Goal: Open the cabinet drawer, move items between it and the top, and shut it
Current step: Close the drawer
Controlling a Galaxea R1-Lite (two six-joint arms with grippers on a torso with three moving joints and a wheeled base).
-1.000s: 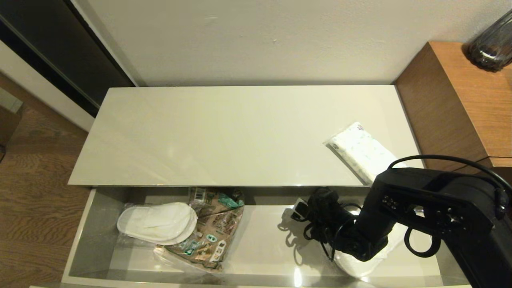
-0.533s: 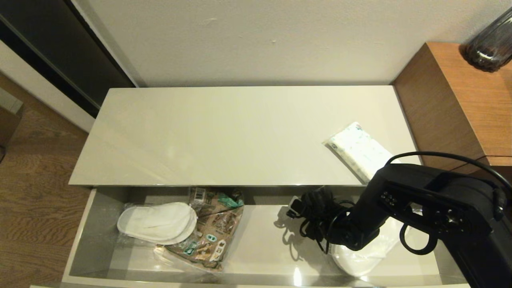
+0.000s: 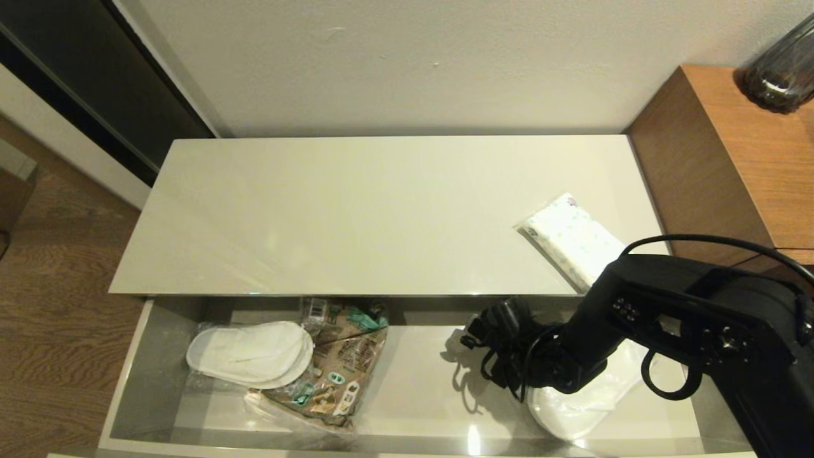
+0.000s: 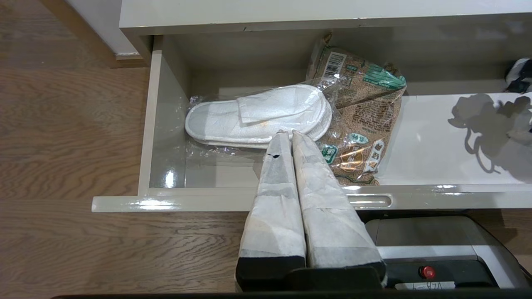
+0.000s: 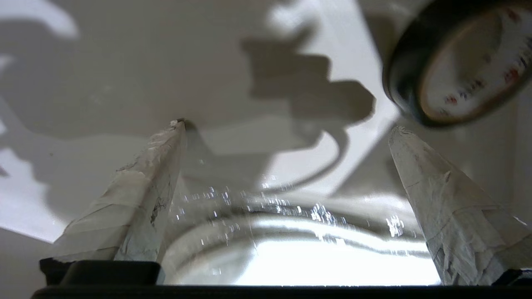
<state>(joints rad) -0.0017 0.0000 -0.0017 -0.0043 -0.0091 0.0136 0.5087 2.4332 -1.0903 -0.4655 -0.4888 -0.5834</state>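
- Inside the open cabinet drawer (image 3: 407, 381), toward its 3 o'clock end, the right gripper (image 5: 286, 128) hangs low over the glossy floor with its taped fingers (image 5: 141, 195) spread wide apart, holding nothing.
- Over the last second the right arm has risen and turned slightly over the same spot, and its dark cable bundle shifted with it.
- That small shift suggests the arm is lining up on the black tape roll (image 5: 453, 66); no grasp has happened yet.
- Only the right wrist view shows the roll: it lies ahead of the fingertips, off toward one finger, not between them. The head view hides it behind the arm.
- A second bagged pair of slippers (image 3: 572, 413) lies under that arm.
- On the top (image 3: 356, 210), the white tissue pack (image 3: 572, 238) lies toward the 3 o'clock end, unmoved.
- At the drawer's 9 o'clock end, the bagged slippers (image 3: 248, 353) rest against a brown snack bag (image 3: 337, 362), both unmoved.
- The left wrist view alone shows the left gripper (image 4: 286, 133), fingers pressed together, hovering near the drawer's front edge.
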